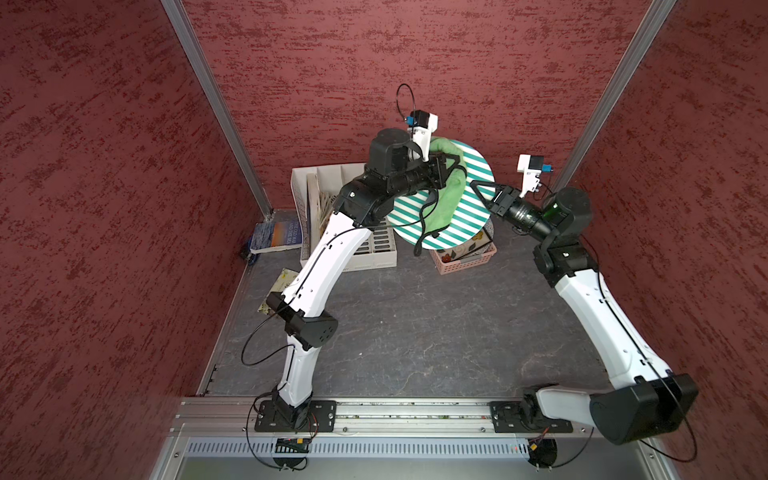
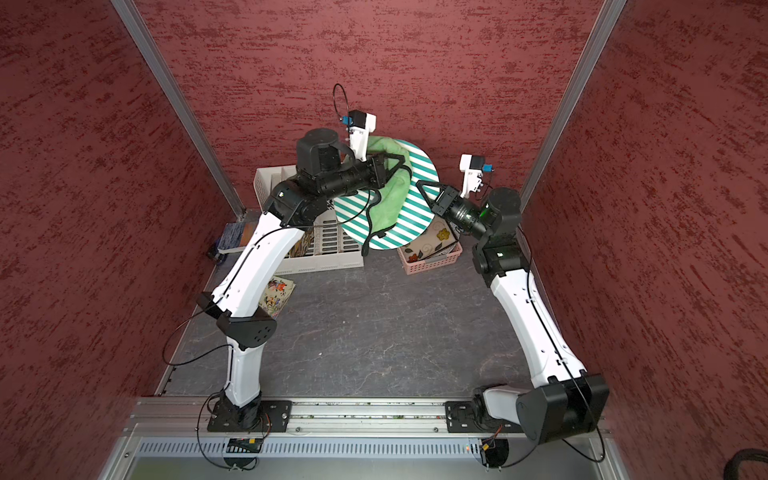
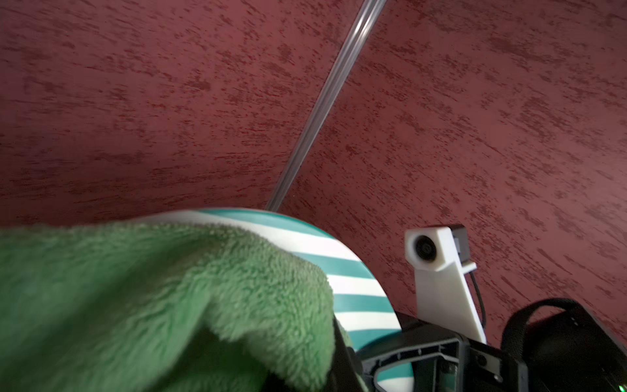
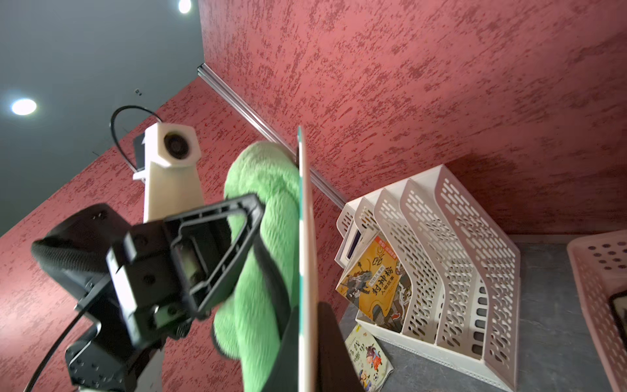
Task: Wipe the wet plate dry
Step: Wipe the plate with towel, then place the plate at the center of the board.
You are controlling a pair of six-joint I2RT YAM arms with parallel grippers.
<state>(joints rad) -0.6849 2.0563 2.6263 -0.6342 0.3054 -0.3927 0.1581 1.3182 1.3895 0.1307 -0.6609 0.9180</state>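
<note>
Dark red textured walls [image 1: 415, 62] close in three sides of a dark grey table [image 1: 436, 332], seen from above in both top views.

At the far middle, my right pincer [image 1: 478, 187] is clamped nearly closed on the right rim of the plate [image 1: 469, 216]. It is a round plate with teal and white stripes, held up off the table and tilted so the striped face looks up and to the left. In the right wrist view I see the plate [image 4: 307, 237] edge-on between the pincer's black fingers.

My left pincer [image 1: 455, 164] reaches in from the left, closed right down with a fluffy green towel [image 1: 446, 203] bunched in its grip. The towel lies pressed against the striped face, from the far rim down toward the near rim. In the left wrist view the towel [image 3: 152, 298] fills most of the foreground and hides the fingers.

Below the plate's near right edge sits a pink basket [image 1: 465, 259] holding flower-patterned items. A white perforated file rack [image 1: 316, 178] with books stands at the far left, partly behind the left arm. A blue book [image 1: 276, 237] lies by the left wall, and a picture book [image 2: 278, 295] lies flat just nearer.
</note>
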